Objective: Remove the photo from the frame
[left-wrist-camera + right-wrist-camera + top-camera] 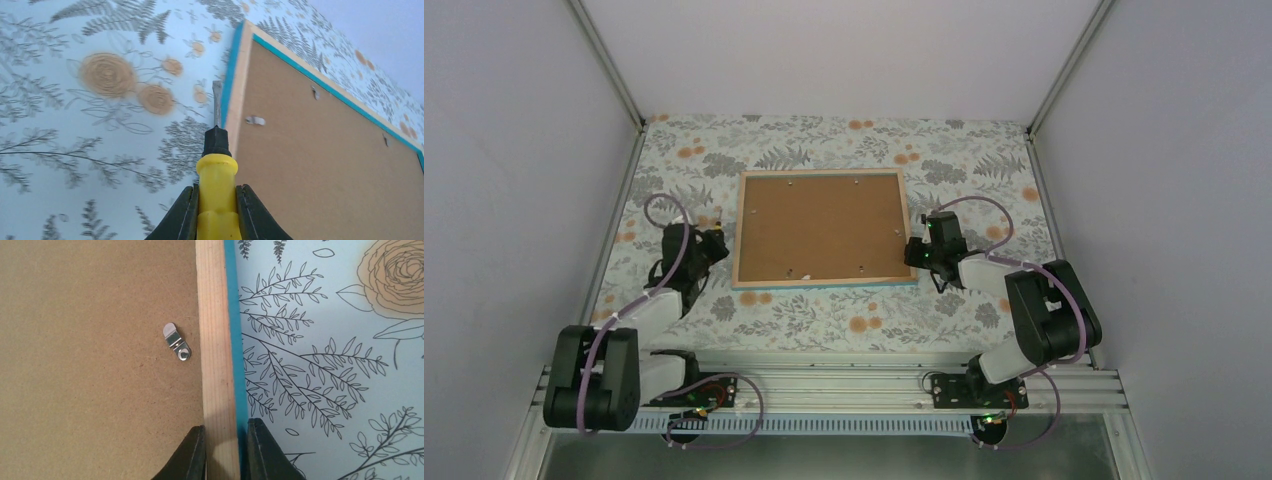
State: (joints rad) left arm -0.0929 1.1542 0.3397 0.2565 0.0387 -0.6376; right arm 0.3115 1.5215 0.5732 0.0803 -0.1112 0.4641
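Face down on the floral tablecloth point(824, 140): the frame point(216, 340), roughly midway across, long sides parallel to the arm bases. Light wood rim up, turquoise border visible only as a thin line along the outer edge.

Filling the frame's back: brown backing board point(821, 226), flat, seated inside the rim. No view of the photo, with the frame's back fully covered by that board.

On the board, just inside the rim: small metal turn clips point(176, 341), a few along the frame's far and near sides. One by the right rim tilted, lying wholly on the board, short of the wood.

At the frame's left side: left gripper point(217, 205), nearly closed, clamped on a yellow-handled tool point(216, 175). Black collar and flat metal blade point(217, 102) pointing ahead, low over the cloth. Blade just beside the turquoise outer edge. Cannot tell from the wrist view whether touching the frame.

At the frame's right side, toward the near corner: right gripper point(224, 452), fingers point(192, 455) pinched either side of the wood rim. One finger on the board side, the other outside against the turquoise. Almost fully closed, rim held between the jaws.

Arms reaching in from the frame's near side, one to each flank.
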